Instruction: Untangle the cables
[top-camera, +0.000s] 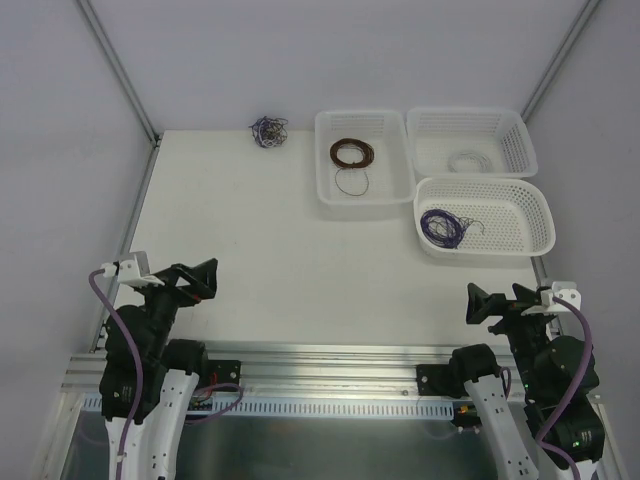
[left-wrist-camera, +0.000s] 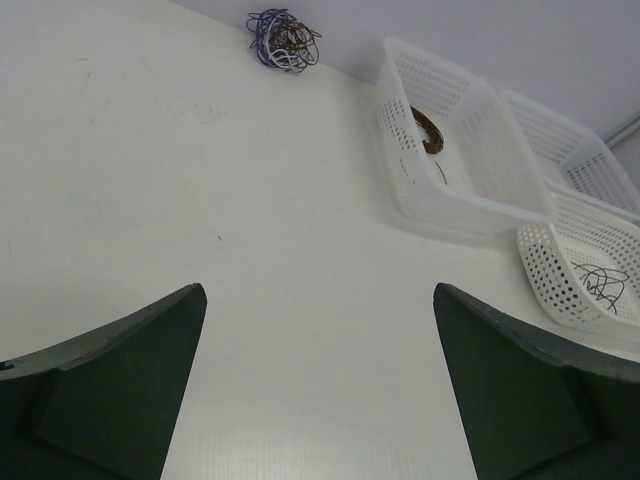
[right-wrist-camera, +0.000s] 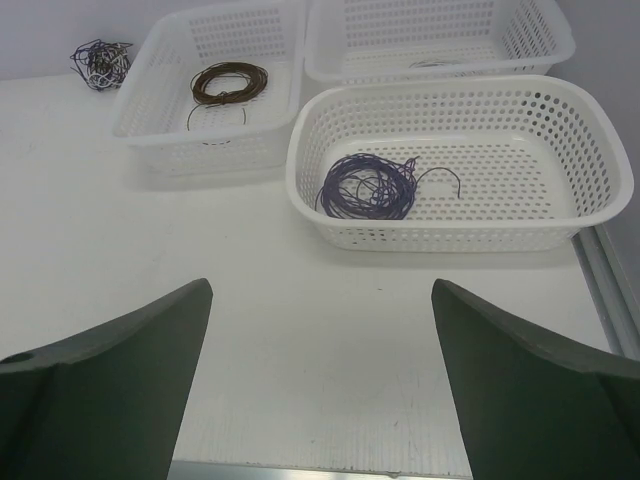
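Observation:
The cables are a small scribbly tangle of purple, dark and whitish wires lying on the white table at the far back, left of the baskets. The tangle also shows in the left wrist view and in the right wrist view. My left gripper is open and empty near the table's front left edge, far from the tangle; nothing lies between its fingers. My right gripper is open and empty at the front right.
Three white perforated baskets stand at the back right. The left one holds a round brown coil. The far right one holds a pale coil. The nearer right one holds a purple wound coil.

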